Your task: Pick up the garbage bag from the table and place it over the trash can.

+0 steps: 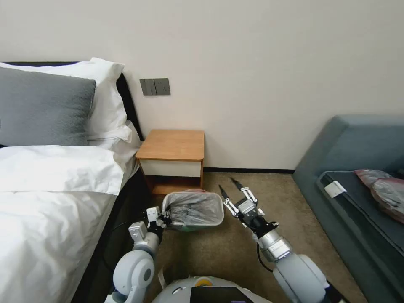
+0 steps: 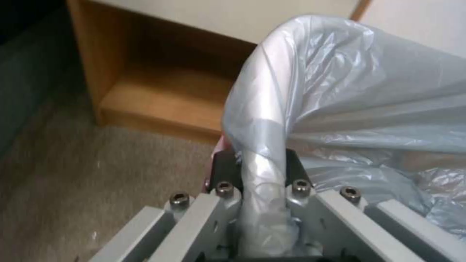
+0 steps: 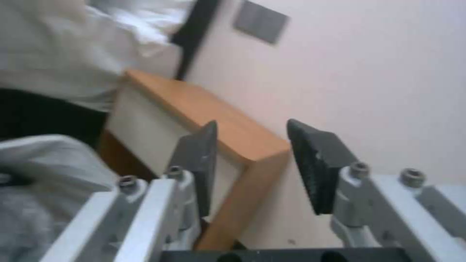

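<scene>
Garbage bag: the garbage bag [image 1: 194,210] is draped over and into the trash can [image 1: 191,228], low in the centre of the head frame; its silvery film covers the rim, with a pink edge showing at the far side.
Trash can: it stands on the carpet [image 1: 235,248], just in front of the bench [image 1: 172,145], whose low shelf is right behind it.
My left end effector: my left end effector [image 2: 262,171] is pressed together on the bag-covered rim at the can's left corner; in the left wrist view the dark pads [image 2: 225,167] sit on either side of the wrapped edge, pinching film and rim together.
My right end effector: my right end effector [image 1: 229,188] hangs about half open and closing just right of the can, lower centre of the head frame, holding nothing and apart from the bag.
Bench: its top is bare orange-brown wood, centre of the head frame, between the bed [image 1: 54,189] and the sofa [image 1: 357,176].
Other bags: more silvery bags with pink edges [image 1: 383,189] lie on the sofa at the right edge.
Writing: I can read no brand, label or lettering on anything.
</scene>
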Robot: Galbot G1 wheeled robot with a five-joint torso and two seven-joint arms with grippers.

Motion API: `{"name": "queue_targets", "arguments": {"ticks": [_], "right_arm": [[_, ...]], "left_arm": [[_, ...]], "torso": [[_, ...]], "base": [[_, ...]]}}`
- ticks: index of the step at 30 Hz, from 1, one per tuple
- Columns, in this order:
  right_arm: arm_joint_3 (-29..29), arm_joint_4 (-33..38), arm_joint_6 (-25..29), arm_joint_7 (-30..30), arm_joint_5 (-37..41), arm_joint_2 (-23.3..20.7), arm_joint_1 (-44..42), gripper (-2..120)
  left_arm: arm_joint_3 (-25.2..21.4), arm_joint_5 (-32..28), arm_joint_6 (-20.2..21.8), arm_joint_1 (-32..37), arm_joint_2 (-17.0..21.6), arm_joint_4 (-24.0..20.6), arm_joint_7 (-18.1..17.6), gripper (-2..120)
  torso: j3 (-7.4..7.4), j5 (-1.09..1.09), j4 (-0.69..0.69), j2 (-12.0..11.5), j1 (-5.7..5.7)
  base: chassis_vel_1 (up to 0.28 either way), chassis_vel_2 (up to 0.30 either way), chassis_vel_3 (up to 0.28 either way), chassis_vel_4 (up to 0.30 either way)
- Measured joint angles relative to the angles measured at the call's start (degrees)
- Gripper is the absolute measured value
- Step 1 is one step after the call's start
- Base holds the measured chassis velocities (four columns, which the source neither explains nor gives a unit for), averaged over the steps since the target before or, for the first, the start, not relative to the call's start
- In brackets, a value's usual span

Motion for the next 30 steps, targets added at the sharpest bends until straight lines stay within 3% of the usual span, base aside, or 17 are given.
{"name": "queue_targets", "arguments": {"ticks": [3,6,7,10,14,21,23,30], "right_arm": [[-0.54,0.15,-1.42,-2.12,1.23,-2.45,1.69,30],[-3.4,-0.47,-7.02,-5.81,7.75,-9.41,7.45,14],[-3.4,-0.47,-7.02,-5.81,7.75,-9.41,7.45,14],[-6.27,-2.96,-11.77,-6.79,16.45,-15.16,12.25,0],[-10.04,-5.26,-15.99,-6.22,23.19,-17.77,16.11,0],[-18.32,-10.52,-20.12,-5.97,26.19,-18.29,23.76,0],[-23.23,-13.06,-21.6,-5.77,27.24,-18.14,28.36,0],[-27.29,-17.11,-22.18,-4.81,30.96,-16.86,32.56,0]], "left_arm": [[0.82,2.97,-0.11,-0.2,0.28,0.27,1.54,3],[2.16,9.53,-1.57,-0.07,0.65,1.17,4.22,3],[2.16,9.53,-1.57,-0.07,0.65,1.17,4.22,3],[3.39,15.03,-4.27,0.09,0.01,2.83,5.55,3],[3.95,17.38,-5.95,-0.09,-0.61,4.0,6.11,3],[5.13,19.2,-7.13,-0.78,-1.01,5.36,6.95,3],[5.69,20.25,-7.64,-0.71,-1.08,6.13,6.45,3],[5.47,21.24,-10.61,-0.15,-1.42,7.66,5.45,3]], "torso": [[0.0,-0.01,-0.03,0.0,0.0],[0.0,0.0,0.02,0.0,0.0],[0.0,0.0,0.02,0.0,0.0],[0.0,-0.01,0.0,0.0,0.0],[0.0,-0.01,-0.01,0.0,0.0],[0.0,0.0,-0.02,0.0,0.0],[0.0,0.0,0.0,0.0,0.0],[-0.01,-0.02,0.0,0.0,0.0]], "base": [[0.0,0.0,0.0,0.0],[0.0,0.0,0.0,0.0],[0.0,0.0,0.0,0.0],[0.0,0.0,0.0,0.0],[0.0,0.0,0.0,0.0],[0.0,0.0,0.0,0.0],[0.0,0.0,0.0,0.0],[0.0,0.0,0.0,0.0]]}}
